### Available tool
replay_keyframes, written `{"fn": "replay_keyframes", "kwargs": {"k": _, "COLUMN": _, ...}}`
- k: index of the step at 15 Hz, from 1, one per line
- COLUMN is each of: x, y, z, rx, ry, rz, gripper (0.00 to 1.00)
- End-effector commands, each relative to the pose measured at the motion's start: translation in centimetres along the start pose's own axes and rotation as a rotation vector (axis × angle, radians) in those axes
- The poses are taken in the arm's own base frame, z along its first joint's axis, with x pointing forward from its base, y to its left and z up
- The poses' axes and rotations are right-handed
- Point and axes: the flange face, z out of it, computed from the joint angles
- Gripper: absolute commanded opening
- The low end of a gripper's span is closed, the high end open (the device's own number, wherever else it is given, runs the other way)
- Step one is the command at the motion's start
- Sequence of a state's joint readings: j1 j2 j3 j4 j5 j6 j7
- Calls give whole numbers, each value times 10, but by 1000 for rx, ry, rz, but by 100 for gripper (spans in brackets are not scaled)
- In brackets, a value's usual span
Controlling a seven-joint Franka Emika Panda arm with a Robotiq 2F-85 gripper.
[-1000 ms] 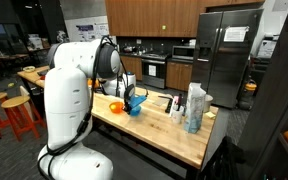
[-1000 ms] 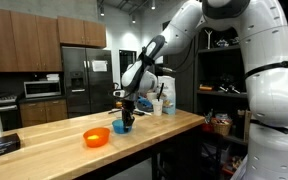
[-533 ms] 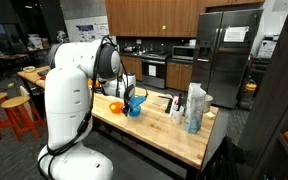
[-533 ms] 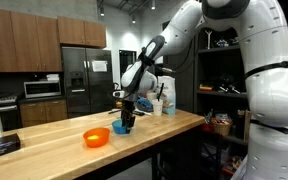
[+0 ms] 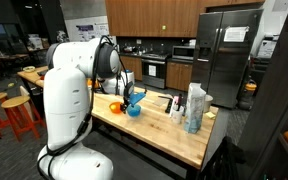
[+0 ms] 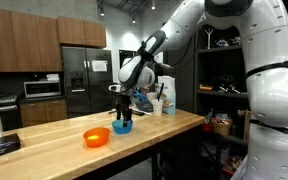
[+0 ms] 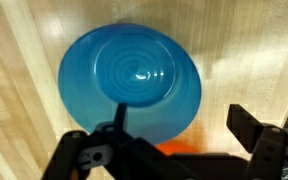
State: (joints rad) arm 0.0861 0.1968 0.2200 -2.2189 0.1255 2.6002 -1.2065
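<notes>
A blue bowl (image 7: 130, 78) stands on the wooden counter (image 7: 234, 50) and fills the middle of the wrist view, empty inside. My gripper (image 7: 174, 150) hangs at its rim, open, with nothing between its fingers (image 7: 256, 130). In both exterior views the gripper (image 5: 131, 97) (image 6: 123, 108) is down at the rim of the blue bowl (image 5: 134, 110) (image 6: 122, 127). An orange bowl (image 5: 115, 105) (image 6: 96, 137) sits next to the blue one; in the wrist view only a sliver of the orange bowl (image 7: 172, 148) shows under the gripper.
A white cup, a tall white and blue bag and a pale tub stand together farther along the counter (image 6: 164, 130). Orange stools (image 5: 14, 115) are beside the robot's base. A steel fridge (image 5: 222, 55) and kitchen cabinets are behind.
The gripper has gone from shut to open and has risen a little. The bowls have not moved.
</notes>
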Motion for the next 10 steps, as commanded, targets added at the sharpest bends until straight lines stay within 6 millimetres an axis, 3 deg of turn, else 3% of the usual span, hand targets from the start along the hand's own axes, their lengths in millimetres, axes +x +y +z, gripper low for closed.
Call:
{"fn": "replay_keyframes", "kwargs": {"k": 1, "x": 14, "y": 3, "z": -29, "rx": -24, "ry": -14, "rz": -41, "gripper": 100}}
{"fn": "replay_keyframes", "kwargs": {"k": 4, "x": 25, "y": 6, "z": -39, "rx": -20, "ry": 6, "rz": -68, "gripper": 100}}
{"fn": "replay_keyframes", "kwargs": {"k": 10, "x": 42, "y": 2, "z": -39, "rx": 40, "ry": 75, "rz": -129, "gripper": 100}}
